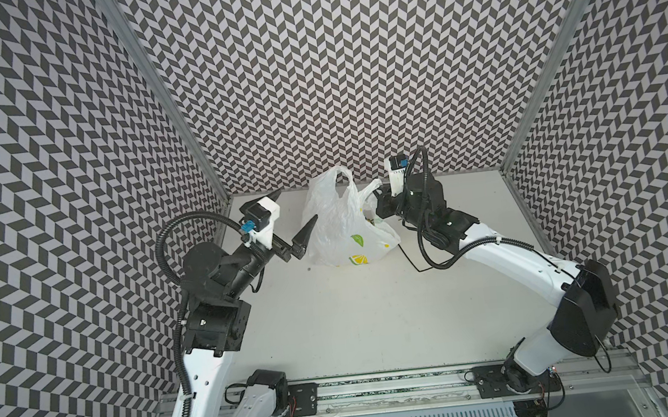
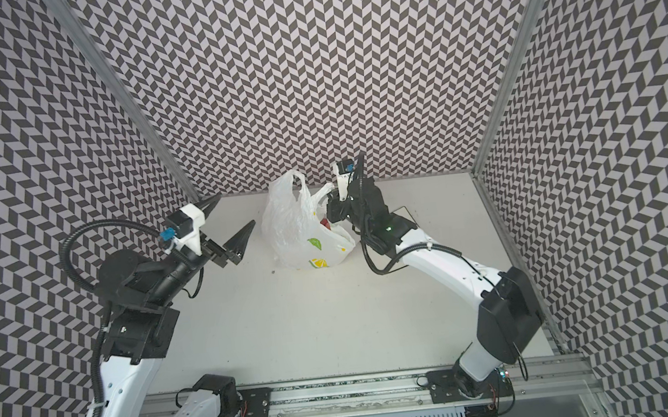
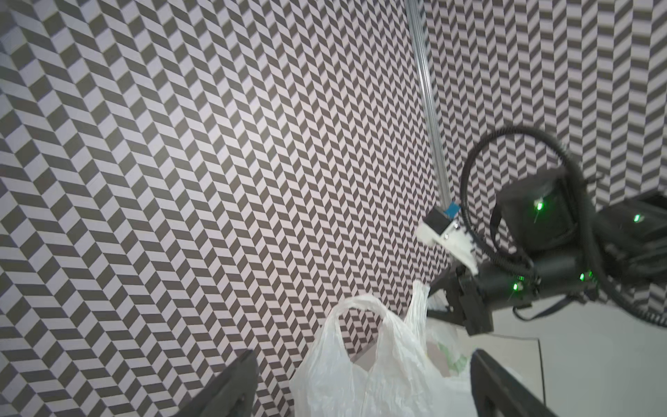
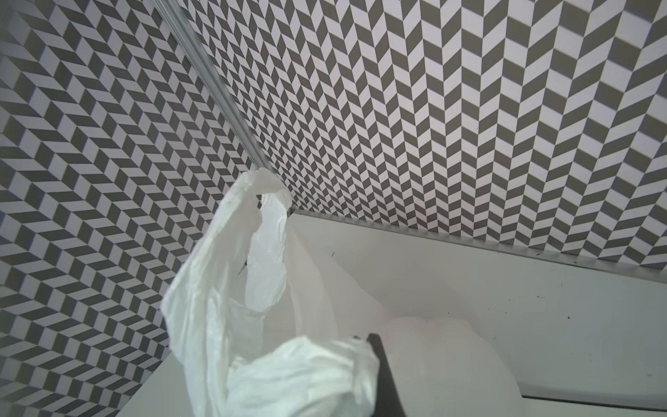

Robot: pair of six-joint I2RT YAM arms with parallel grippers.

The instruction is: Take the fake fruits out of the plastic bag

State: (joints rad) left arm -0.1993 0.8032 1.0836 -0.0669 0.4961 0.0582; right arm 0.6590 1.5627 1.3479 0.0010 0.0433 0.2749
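**Opening the bag: right has a handle, left is empty**

- Bag [image 1: 338, 226] sits at the rear middle of the table [image 1: 355, 320]. Its base is on the surface and its top is pulled up.
- Right gripper [image 1: 378, 190] is clamped on one handle [image 1: 370, 187], fingers closed with film bunched between them. The right wrist view shows the plastic wadded at the finger.
- Left gripper [image 1: 297, 204] is spread wide and holds nothing. It is to the left of the bag and higher up, with the tips aimed at it. The lower tip is clear of the film.
- The free handle [image 1: 341, 175] stands upright as an open loop, untouched.
- Fruits are all inside the bag and none are on the table. One red fruit [image 2: 325, 222] shows through the mouth in a top view, below the right gripper. The rest are hidden by the film.

Step, as I read it: mouth-opening stage, with extraction not started.

Next move needs:
- Left goes down and in to the free handle and closes on it. Then the two arms pull apart to spread the mouth.
- Alternative: right holds the handle high while left reaches in open for the red fruit.
- Right grip has to hold, or the mouth collapses.

Risks:
- The film is thin and slippery, so left could pinch plastic along with a fruit.
- The fruits look glossy and may squirt out of a tip grip.
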